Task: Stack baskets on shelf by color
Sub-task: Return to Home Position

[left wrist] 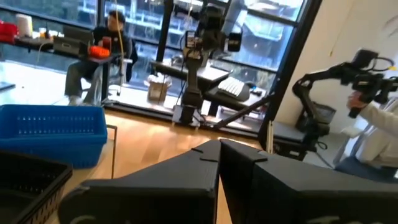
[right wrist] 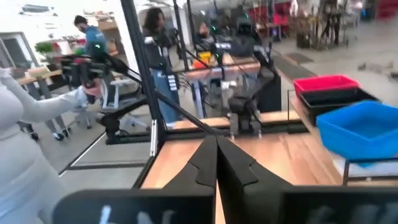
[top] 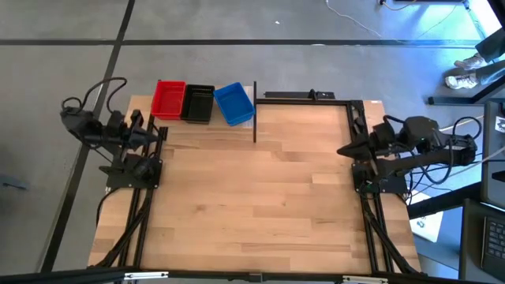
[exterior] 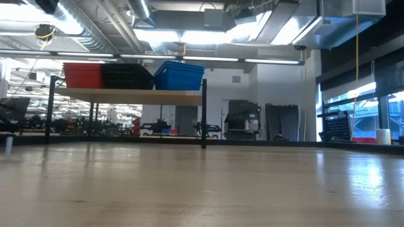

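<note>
While the two arms sit at opposite edges of the table (top: 260, 197), the baskets are all up on the shelf (exterior: 126, 96), which stands at the table's far left corner on thin black posts (exterior: 204, 120). Three groups line up there in a row by colour. The red baskets (top: 168, 99) are at the left end, the black baskets (top: 197, 103) sit in the middle touching the red, and the blue baskets (top: 233, 103) are at the right end, near the post. From above, the blue pile is turned slightly askew against the other two, which lie square to the shelf. How many baskets make up each pile cannot be told from these views.

The left gripper (left wrist: 219, 144) is at the table's left edge, just beside the shelf's near left corner, pointing in over the tabletop. Its own camera shows the two dark fingers pressed together with nothing between them. The right gripper (right wrist: 216, 142) is at the right edge, well apart from the shelf and pointing back across the table. Its fingers also meet in a thin seam and hold nothing.

Beyond the table, a seated person (left wrist: 102, 50) shows in the left wrist view, and a pale sleeve (right wrist: 37, 106) fills one side of the right wrist view.
</note>
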`<state>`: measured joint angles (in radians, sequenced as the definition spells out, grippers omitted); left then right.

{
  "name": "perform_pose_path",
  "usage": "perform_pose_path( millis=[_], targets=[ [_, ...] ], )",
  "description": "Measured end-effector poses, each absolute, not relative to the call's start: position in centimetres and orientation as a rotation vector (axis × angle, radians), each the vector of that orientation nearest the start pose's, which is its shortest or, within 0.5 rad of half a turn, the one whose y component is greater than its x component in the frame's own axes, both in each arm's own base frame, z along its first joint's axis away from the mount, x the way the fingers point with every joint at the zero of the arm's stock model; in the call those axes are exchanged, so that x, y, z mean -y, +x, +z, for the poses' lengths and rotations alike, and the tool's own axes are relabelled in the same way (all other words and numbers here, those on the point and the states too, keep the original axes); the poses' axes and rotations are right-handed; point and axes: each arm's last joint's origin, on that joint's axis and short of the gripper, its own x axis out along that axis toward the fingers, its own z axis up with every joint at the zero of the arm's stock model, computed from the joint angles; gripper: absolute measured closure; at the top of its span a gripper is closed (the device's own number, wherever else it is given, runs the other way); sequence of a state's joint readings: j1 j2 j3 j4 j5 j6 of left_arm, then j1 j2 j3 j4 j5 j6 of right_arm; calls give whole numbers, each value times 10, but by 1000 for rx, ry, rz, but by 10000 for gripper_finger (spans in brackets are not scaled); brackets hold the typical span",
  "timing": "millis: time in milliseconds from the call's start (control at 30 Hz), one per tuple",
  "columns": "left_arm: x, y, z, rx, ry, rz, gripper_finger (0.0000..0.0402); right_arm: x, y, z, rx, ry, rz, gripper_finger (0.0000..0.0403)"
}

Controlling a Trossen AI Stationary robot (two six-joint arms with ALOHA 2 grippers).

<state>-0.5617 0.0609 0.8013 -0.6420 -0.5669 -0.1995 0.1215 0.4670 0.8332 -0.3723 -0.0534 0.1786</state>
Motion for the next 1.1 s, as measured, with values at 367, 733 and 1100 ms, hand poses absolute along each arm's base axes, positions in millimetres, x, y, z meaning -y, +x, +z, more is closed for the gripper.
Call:
perform_pose_path(
  millis=[367,733,1100],
  targets=[
    [-13,5,320,108,-181,-81,401,-9,56,328,172,134,197,403],
    [-7,12,319,160,-172,-129,401,-9,49,284,269,153,250,403],
    [9,38,291,184,-160,-127,401,-12,65,258,277,66,284,403]
  ],
)
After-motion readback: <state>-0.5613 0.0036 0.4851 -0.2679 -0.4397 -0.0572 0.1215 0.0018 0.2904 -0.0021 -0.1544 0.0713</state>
